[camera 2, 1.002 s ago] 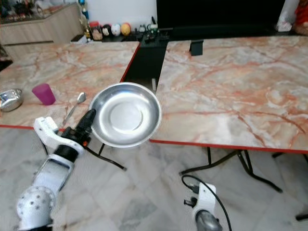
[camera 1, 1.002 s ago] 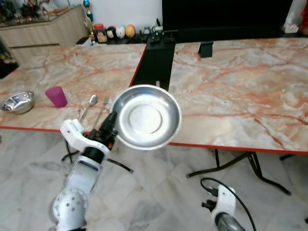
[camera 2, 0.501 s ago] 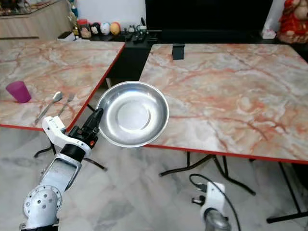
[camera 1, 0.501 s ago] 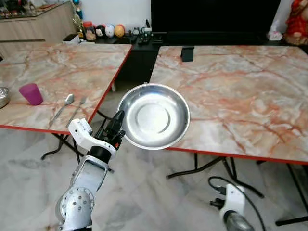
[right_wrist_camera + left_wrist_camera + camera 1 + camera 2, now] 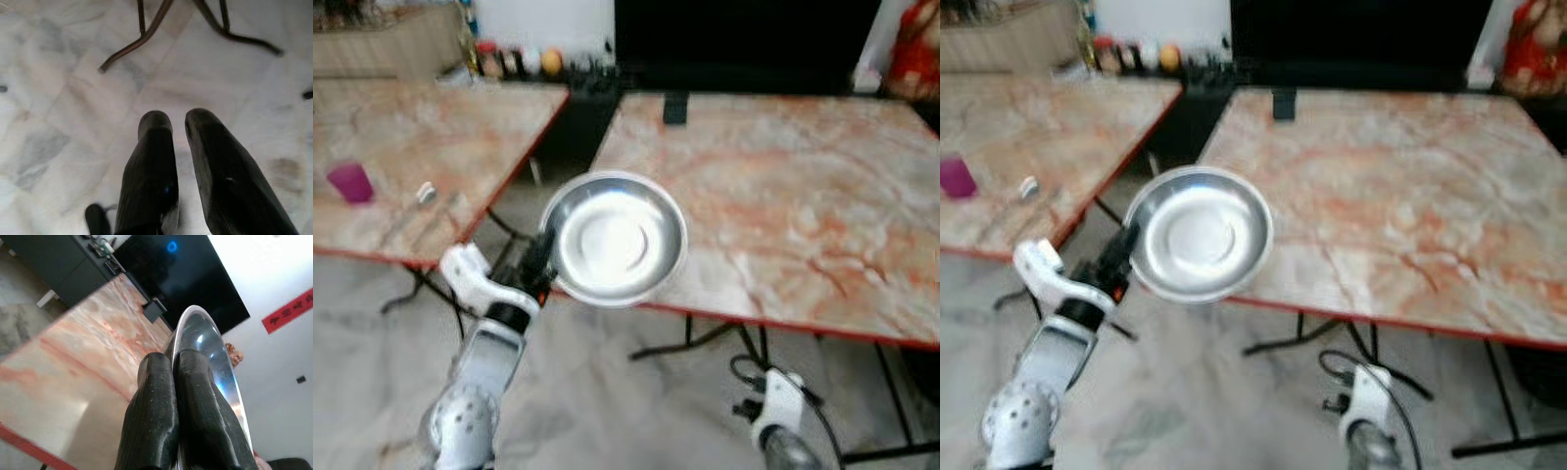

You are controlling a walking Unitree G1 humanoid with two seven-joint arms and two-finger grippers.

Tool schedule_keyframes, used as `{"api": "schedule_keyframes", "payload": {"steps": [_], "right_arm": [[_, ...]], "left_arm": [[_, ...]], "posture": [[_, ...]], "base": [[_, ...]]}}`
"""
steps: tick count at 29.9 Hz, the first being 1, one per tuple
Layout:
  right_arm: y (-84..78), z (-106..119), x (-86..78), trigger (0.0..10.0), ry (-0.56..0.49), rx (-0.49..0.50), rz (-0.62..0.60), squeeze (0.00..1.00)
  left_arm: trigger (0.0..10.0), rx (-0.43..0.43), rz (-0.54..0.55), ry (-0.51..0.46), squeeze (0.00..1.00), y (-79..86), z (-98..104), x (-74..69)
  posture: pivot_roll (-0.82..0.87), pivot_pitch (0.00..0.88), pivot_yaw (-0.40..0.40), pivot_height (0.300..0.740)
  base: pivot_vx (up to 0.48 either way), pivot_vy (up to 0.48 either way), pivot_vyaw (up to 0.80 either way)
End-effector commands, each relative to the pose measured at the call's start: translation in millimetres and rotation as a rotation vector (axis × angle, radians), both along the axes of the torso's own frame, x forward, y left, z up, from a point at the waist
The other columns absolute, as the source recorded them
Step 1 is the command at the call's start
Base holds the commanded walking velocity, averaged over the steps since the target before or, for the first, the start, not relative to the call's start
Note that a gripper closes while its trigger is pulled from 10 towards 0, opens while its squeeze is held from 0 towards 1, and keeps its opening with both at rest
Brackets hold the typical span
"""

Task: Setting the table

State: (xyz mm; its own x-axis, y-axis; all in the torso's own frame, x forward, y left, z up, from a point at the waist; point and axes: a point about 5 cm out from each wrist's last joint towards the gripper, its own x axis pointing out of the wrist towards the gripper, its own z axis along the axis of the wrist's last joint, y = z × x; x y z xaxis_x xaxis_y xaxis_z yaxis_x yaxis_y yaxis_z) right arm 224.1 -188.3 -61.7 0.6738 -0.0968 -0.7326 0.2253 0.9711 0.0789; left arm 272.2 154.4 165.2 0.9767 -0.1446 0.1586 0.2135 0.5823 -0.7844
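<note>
The left hand pinched the near-left rim of a shiny steel plate, its two black fingers pressed together on the metal edge, as the left wrist view showed plainly. The plate was held in the air, tilted a little toward the camera, in front of the near-left corner of the right worktop, a marble-patterned slab with a red edge; part of the plate overlapped that corner in the head views, though whether it touched the surface could not be told (the frames were blurred). To the left, across a gap, stood a second worktop of the same marble pattern, carrying a purple cup near its middle and a spoon a little to the right of the cup. A small dark object sat at the far edge of the right worktop, before a large black screen. The right hand hung low over the pale marble floor, its fingers slightly apart and gripping nothing, with the metal table legs showing beyond it.
</note>
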Motion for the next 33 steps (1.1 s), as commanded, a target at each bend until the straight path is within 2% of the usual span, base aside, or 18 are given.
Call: {"api": "schedule_keyframes", "payload": {"steps": [1, 8, 17, 29, 33], "right_arm": [[-6.6, -0.4, -2.0, 10.0, 0.008, -0.012, -0.016, 0.00], [-5.3, -1.1, -2.8, 10.0, 0.009, -0.003, -0.028, 0.00], [-5.6, -2.0, -4.4, 10.0, 0.014, -0.005, -0.017, 0.00], [-6.0, -1.8, -4.1, 10.0, 0.014, -0.009, -0.015, 0.00], [-6.1, -1.3, -3.3, 10.0, 0.013, -0.010, -0.014, 0.00]], "left_arm": [[10.0, -0.002, -0.026, -0.017, 0.00, -5.2, 4.2, 0.9], [10.0, 0.005, -0.037, -0.021, 0.00, -5.0, 5.6, 2.3], [10.0, 0.008, -0.041, -0.021, 0.00, -4.9, 5.2, 1.6], [10.0, 0.020, -0.039, -0.016, 0.00, -3.9, 4.2, 2.2], [10.0, 0.061, -0.026, 0.001, 0.00, 0.0, 1.6, 2.7]], "posture": [[-0.10, 0.000, 0.050, 0.740], [-0.10, 0.000, 0.057, 0.740], [-0.10, 0.000, 0.057, 0.740], [-0.10, 0.000, 0.055, 0.740], [-0.09, 0.000, 0.052, 0.740]], "base": [[0.000, -0.285, 0.00], [0.000, -0.282, 0.00], [0.000, -0.282, -0.72], [0.000, -0.282, 0.00], [0.000, 0.000, 0.00]]}}
